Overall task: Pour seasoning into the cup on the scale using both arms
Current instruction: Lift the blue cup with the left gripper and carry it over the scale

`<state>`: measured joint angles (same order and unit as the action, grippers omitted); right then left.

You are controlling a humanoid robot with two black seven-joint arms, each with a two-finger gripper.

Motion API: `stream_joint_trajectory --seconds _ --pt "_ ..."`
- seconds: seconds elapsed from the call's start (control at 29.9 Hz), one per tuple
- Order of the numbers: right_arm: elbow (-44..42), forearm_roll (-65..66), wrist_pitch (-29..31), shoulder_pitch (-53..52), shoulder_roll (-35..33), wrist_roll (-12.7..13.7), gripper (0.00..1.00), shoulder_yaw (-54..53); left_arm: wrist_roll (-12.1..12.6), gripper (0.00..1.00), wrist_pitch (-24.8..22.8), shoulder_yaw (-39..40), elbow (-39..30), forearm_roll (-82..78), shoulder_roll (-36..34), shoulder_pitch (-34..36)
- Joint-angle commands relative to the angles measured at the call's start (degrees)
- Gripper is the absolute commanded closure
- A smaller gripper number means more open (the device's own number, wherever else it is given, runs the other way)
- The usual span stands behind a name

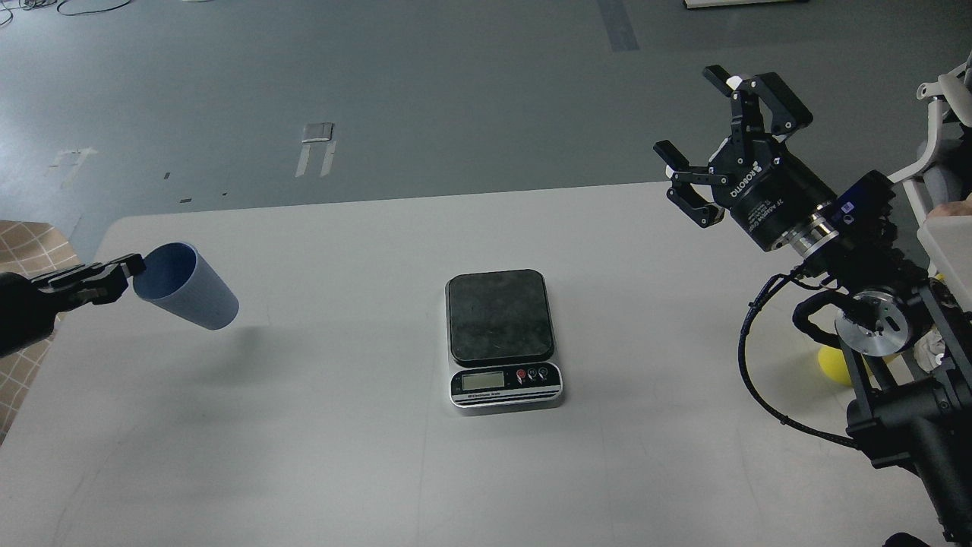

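Note:
The dusty-blue cup hangs tilted in the air over the left part of the white table, its mouth towards the left. My left gripper comes in from the left edge and is shut on the cup's rim. The scale sits at the table's middle with its dark platform bare. My right gripper is open and empty, raised above the table's far right corner. Only a small yellow part of the seasoning bottle shows behind my right arm.
A tan checked cloth lies at the left edge beyond the table. A white frame stands at the right edge. My right arm's cable loops over the table's right side.

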<state>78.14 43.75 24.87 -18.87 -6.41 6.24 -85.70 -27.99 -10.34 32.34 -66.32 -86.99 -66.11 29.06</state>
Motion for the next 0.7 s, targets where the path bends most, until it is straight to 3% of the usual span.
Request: stream_joint_trajectory --seconds 0.0,0.17,0.67 --pt "0.1 -0.1 0.0 0.1 -0.1 0.0 0.0 -0.5 0.0 1.0 -4.4 0.0 -2.6 -0.8 2.4 3.5" --pt "0.1 -0.2 0.0 0.3 -0.7 0.0 0.0 -0.7 0.0 1.0 -8.8 0.1 -4.4 -1.4 6.6 8.1" --pt "0.0 -0.1 0.0 0.5 -0.8 0.0 0.0 -1.3 0.0 1.0 -8.9 0.0 -4.4 -12.2 21.6 14.1"
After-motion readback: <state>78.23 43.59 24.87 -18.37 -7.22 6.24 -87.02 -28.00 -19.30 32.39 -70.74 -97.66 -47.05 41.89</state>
